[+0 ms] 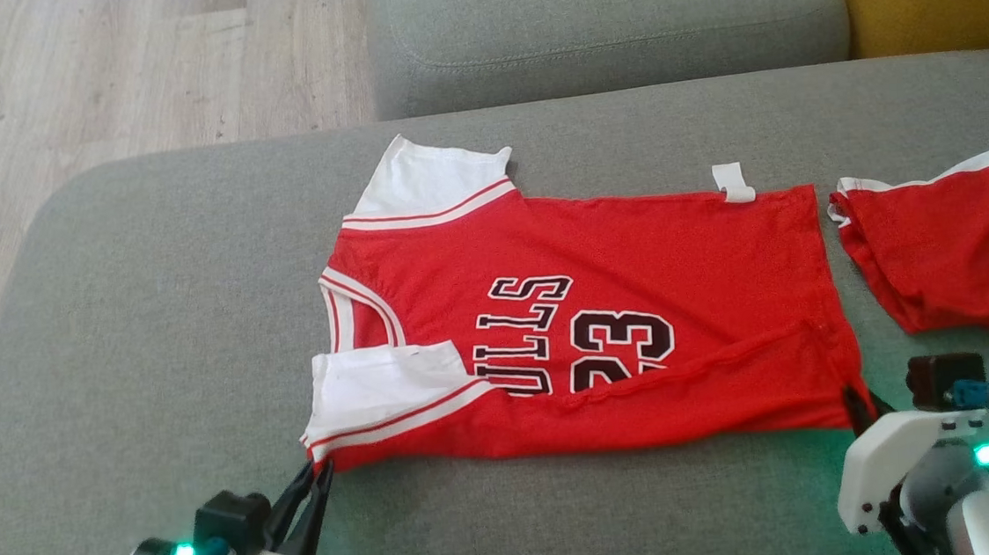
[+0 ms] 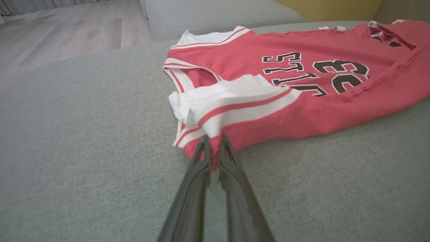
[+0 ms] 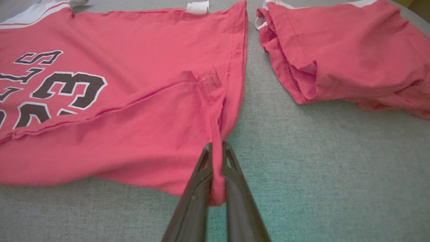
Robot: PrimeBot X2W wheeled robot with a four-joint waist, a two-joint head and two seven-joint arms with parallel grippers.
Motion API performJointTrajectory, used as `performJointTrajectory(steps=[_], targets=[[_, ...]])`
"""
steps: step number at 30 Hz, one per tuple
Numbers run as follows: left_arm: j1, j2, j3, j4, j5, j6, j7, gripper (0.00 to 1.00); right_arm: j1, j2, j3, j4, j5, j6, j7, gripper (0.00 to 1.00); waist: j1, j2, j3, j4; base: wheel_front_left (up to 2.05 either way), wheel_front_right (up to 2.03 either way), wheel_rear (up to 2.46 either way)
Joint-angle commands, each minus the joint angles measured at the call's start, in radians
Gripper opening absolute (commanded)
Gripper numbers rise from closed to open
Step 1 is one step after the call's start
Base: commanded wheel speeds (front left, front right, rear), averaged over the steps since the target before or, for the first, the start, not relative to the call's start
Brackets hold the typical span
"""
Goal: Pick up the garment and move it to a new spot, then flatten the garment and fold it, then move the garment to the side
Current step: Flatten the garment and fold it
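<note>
Two red cloths are laid on the grey cushion (image 1: 155, 339): one garment (image 1: 634, 258), spread at its middle, and one smaller cloth (image 1: 951, 250) beside its hem. The garment is marked with white shoulder panels, striped trim, number 23 and one white tag (image 1: 732, 181). Its near edge is pinched tight by the left gripper (image 1: 320, 472) at the shoulder corner and the right gripper (image 1: 857, 399) at the hem corner. Hem stitching (image 3: 210, 80) is shown in the right wrist view.

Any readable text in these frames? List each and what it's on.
"ULLS": lettering on the red jersey, start covered by the fold.
"23": number on the same jersey, partly covered.
White tag: too small to read.
Red cloth: no text.
</note>
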Motion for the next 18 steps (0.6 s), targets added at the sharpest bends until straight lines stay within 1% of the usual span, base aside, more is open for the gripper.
performJointTrajectory(steps=[1,3,4,5,6,10,13,14,15,18], targets=[[-0.026,0.023,0.024,-0.038,-0.009,0.000,0.001,0.00,-0.021,-0.005,0.032,-0.053,0.006,-0.001,0.002,0.00,0.0001,-0.0001,0.004,0.001,0.00,0.00,0.00],[-0.026,0.021,0.020,-0.046,-0.007,0.007,0.003,0.00,-0.018,-0.005,0.029,-0.070,0.008,-0.001,-0.004,0.00,0.0001,-0.0001,0.010,0.000,0.00,0.00,0.00],[-0.025,0.017,0.021,-0.051,-0.009,0.013,0.003,0.00,-0.017,-0.005,0.030,-0.078,0.012,-0.001,-0.013,0.41,0.0001,-0.0001,0.012,0.000,0.00,0.00,0.00],[-0.026,0.014,0.024,-0.058,-0.010,0.020,0.001,0.37,-0.016,-0.005,0.026,-0.082,0.024,-0.001,-0.018,1.00,0.0001,-0.0001,0.015,-0.001,0.00,0.00,0.00],[-0.033,0.012,0.034,-0.067,-0.009,0.037,-0.023,1.00,-0.021,-0.005,0.034,-0.098,0.034,-0.001,-0.043,1.00,0.0001,-0.0001,0.025,-0.005,0.00,0.00,0.00],[-0.061,0.010,0.064,-0.077,-0.005,0.072,-0.096,1.00,-0.041,-0.005,0.029,-0.128,0.046,-0.001,-0.122,1.00,0.0001,-0.0001,0.040,-0.018,0.00,0.00,0.00],[-0.086,0.008,0.085,-0.094,0.000,0.094,-0.142,1.00,-0.056,-0.005,0.043,-0.140,0.053,-0.001,-0.186,1.00,0.0001,-0.0001,0.050,-0.032,0.00,0.00,0.00],[-0.096,0.008,0.092,-0.101,0.002,0.098,-0.153,1.00,-0.061,-0.005,0.051,-0.145,0.055,-0.001,-0.209,1.00,0.0001,-0.0001,0.053,-0.037,0.00,0.00,0.00],[-0.096,0.008,0.092,-0.101,0.002,0.098,-0.153,1.00,-0.061,-0.005,0.051,-0.145,0.055,-0.001,-0.209,1.00,0.0001,-0.0001,0.053,-0.037,0.00,0.00,0.00],[-0.123,0.004,0.123,-0.135,-0.001,0.110,-0.176,1.00,-0.076,-0.005,0.077,-0.156,0.073,-0.001,-0.280,1.00,0.0001,-0.0001,0.068,-0.055,0.00,0.00,0.00]])
